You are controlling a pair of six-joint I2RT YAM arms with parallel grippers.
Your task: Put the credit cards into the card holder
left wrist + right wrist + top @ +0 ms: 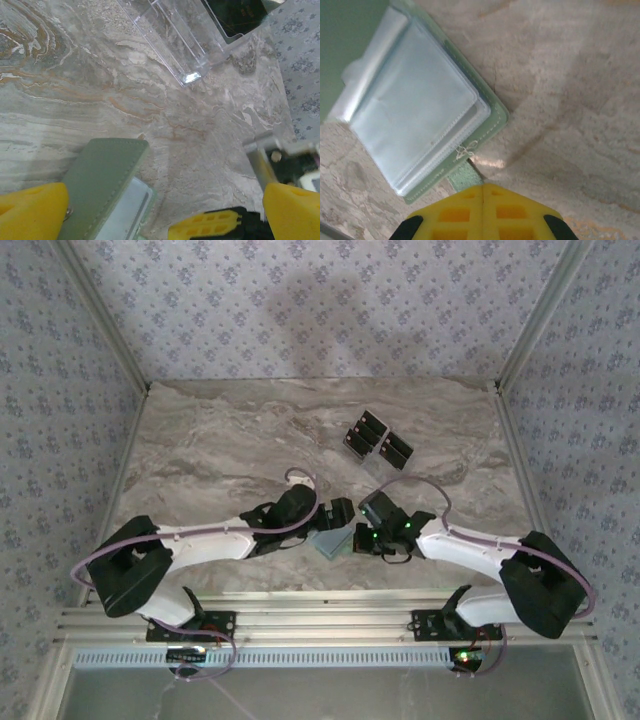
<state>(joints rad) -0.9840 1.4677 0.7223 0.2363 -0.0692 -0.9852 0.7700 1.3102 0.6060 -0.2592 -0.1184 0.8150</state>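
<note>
Between the two grippers, near the front of the table [220, 450], the card holder [328, 544] is laid open and turned diagonally, with one corner pointed at the right gripper [483, 192]. Pale green covers and grey-blue clear sleeves are seen; one cover is raised and blurred. The right fingers are pressed together at the small green tab [464, 178], which is perhaps pinched. The left gripper [162, 200] is spread wide, with the cover beside one finger. The credit cards [366, 432], black and tilted, are laid farther back.

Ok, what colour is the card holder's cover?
Pale green; the card holder shows it best in the left wrist view.
</note>
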